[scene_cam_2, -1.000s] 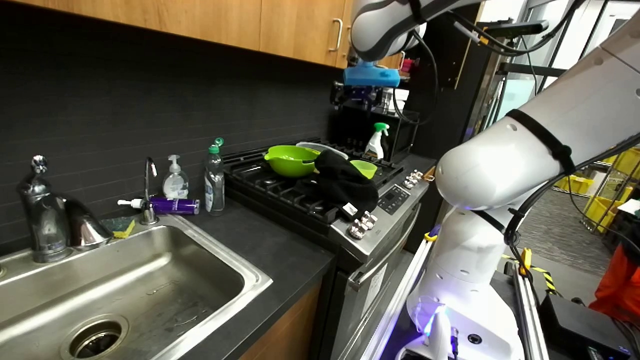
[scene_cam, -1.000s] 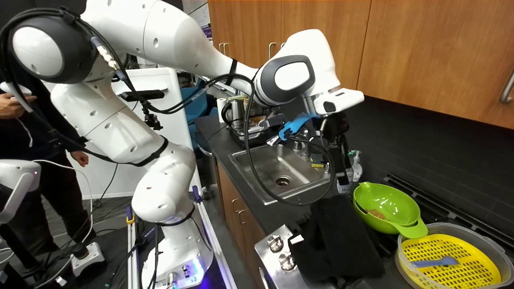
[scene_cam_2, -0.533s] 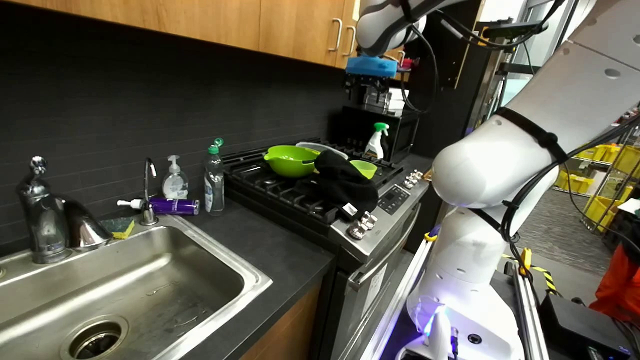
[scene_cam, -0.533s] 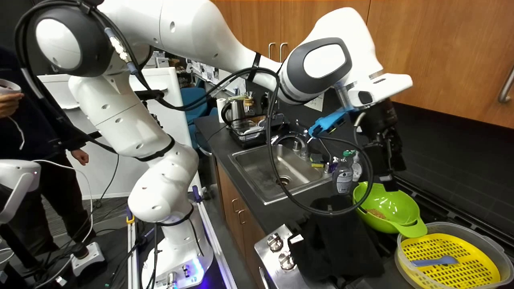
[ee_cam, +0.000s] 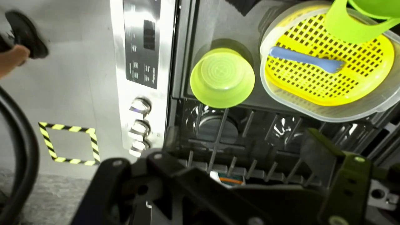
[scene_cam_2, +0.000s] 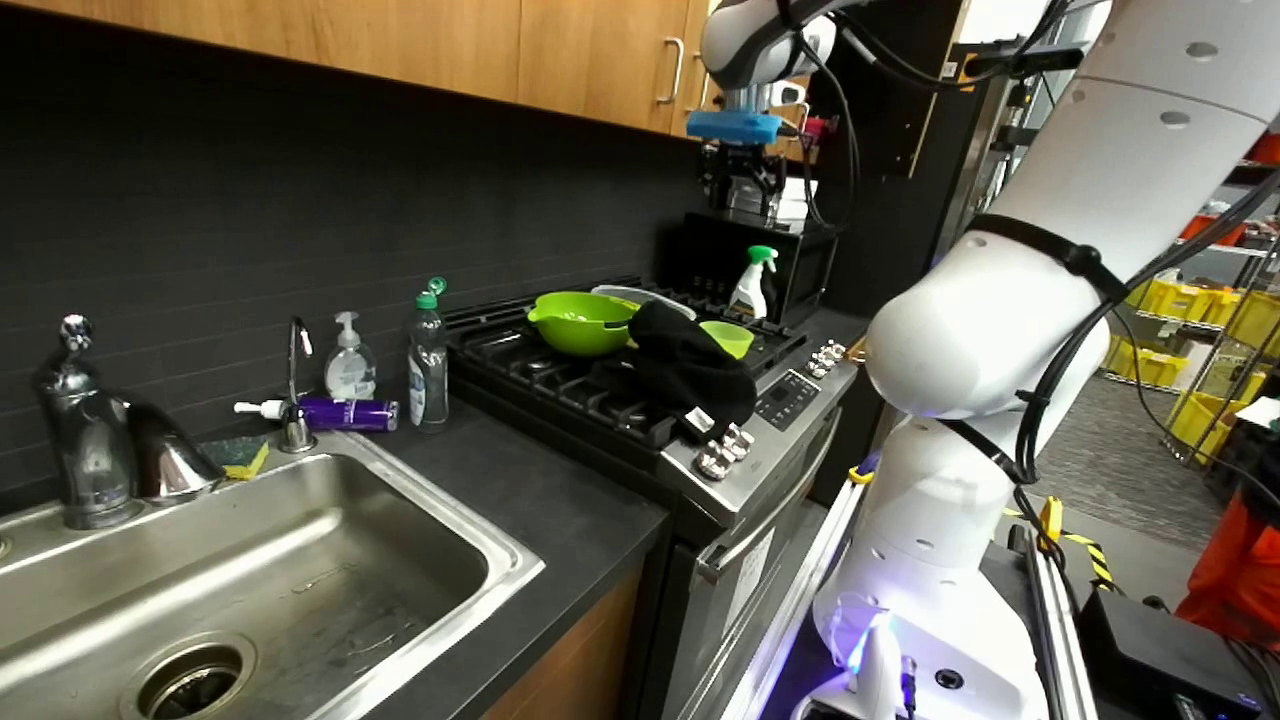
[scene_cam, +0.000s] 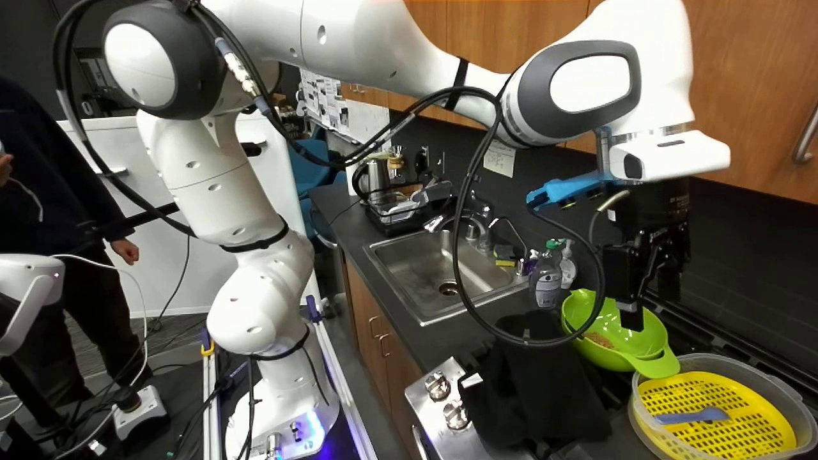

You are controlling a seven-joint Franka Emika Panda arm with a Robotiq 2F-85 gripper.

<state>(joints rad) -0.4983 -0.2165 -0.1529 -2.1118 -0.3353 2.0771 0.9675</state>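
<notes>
In an exterior view my pincer (scene_cam: 650,301) blocks part of the green bowl (scene_cam: 645,338), and the brown bits (scene_cam: 601,340) inside are too tiny to name! Over to the wrist view: that bowl runs off the top right corner, the clear tub (ee_cam: 331,113) gets clipped at the right edge, my 2 fingers (ee_cam: 347,184) blur, and the control panel (ee_cam: 142,40) lettering is too small to read.

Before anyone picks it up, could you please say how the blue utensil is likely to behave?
The blue utensil is probably light, looking slim and plastic. It may be fairly stiff, as it appears straight, without sagging. Pushed, it would likely slide rather than roll, since one end widens, though holes in the yellow strainer might catch it.
</notes>
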